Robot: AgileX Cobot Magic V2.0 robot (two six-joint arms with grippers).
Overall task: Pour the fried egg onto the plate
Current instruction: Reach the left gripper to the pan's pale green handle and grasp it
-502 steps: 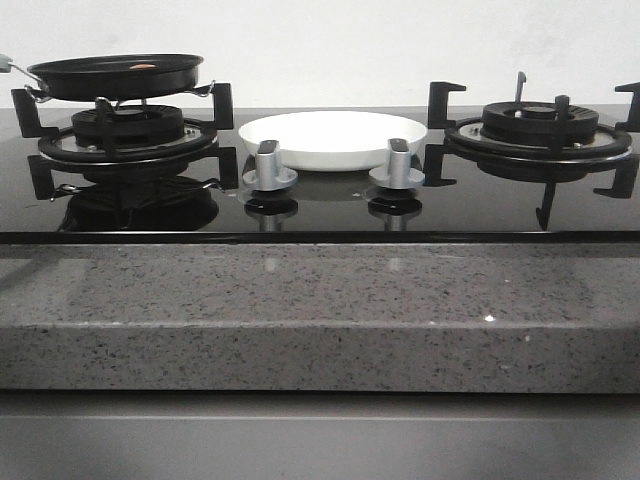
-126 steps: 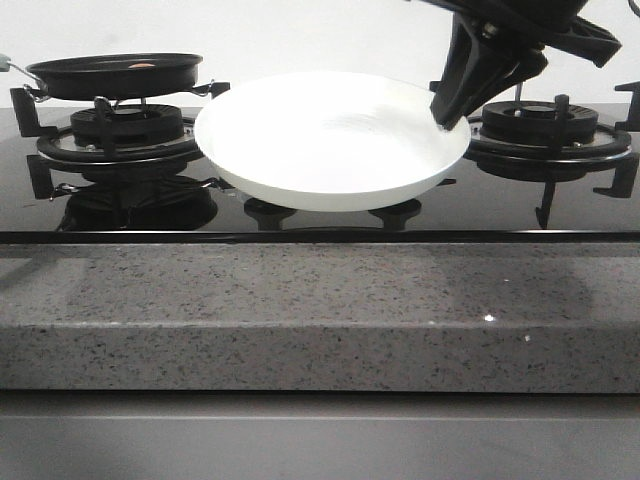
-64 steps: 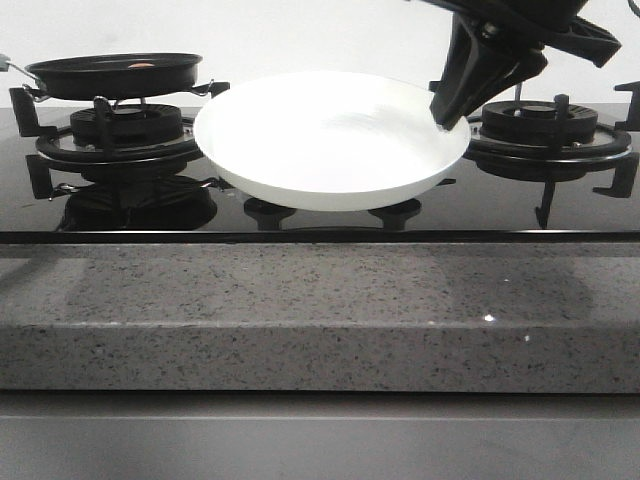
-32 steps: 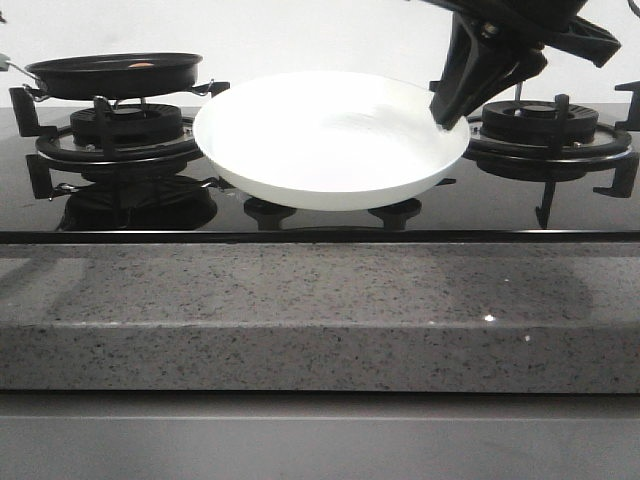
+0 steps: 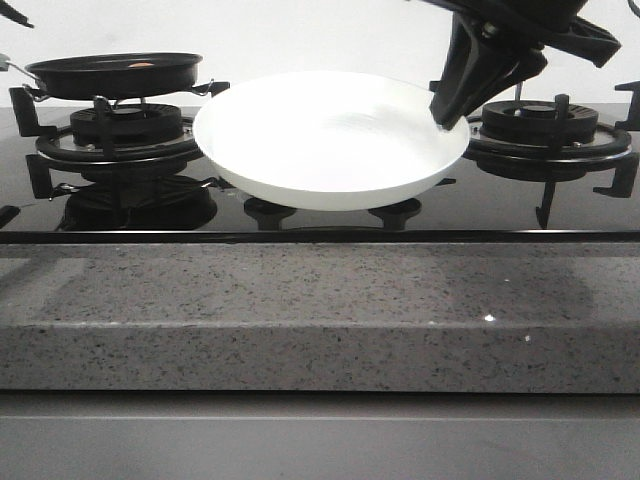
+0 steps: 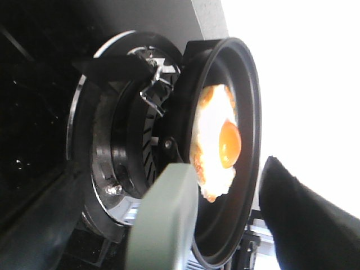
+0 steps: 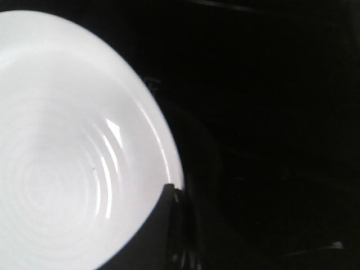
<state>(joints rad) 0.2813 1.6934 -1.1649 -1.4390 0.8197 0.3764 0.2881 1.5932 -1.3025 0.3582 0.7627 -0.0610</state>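
The fried egg [image 6: 216, 143], pale with an orange yolk, lies in the black frying pan [image 5: 115, 72] on the left burner; in the front view only its orange spot [image 5: 142, 65] shows. My left gripper [image 6: 169, 242] is open, with the pan's grey-green handle [image 6: 163, 219] between its fingers [image 6: 304, 219]. Its tip shows at the front view's top left [image 5: 12, 12]. My right gripper [image 5: 450, 105] is shut on the right rim of the white plate [image 5: 330, 135] and holds it above the hob, tilted toward the front. The plate [image 7: 62, 152] is empty.
The left burner [image 5: 125, 130] with its black pan supports stands under the pan. The right burner [image 5: 540, 125] stands behind my right arm. Two hob knobs [image 5: 270, 208] are mostly hidden under the plate. The speckled stone counter edge [image 5: 320, 310] runs along the front.
My left gripper has come into view at the top left, by the pan's handle. The plate, lifted from the hob earlier, has stayed still in my right gripper for the last second.
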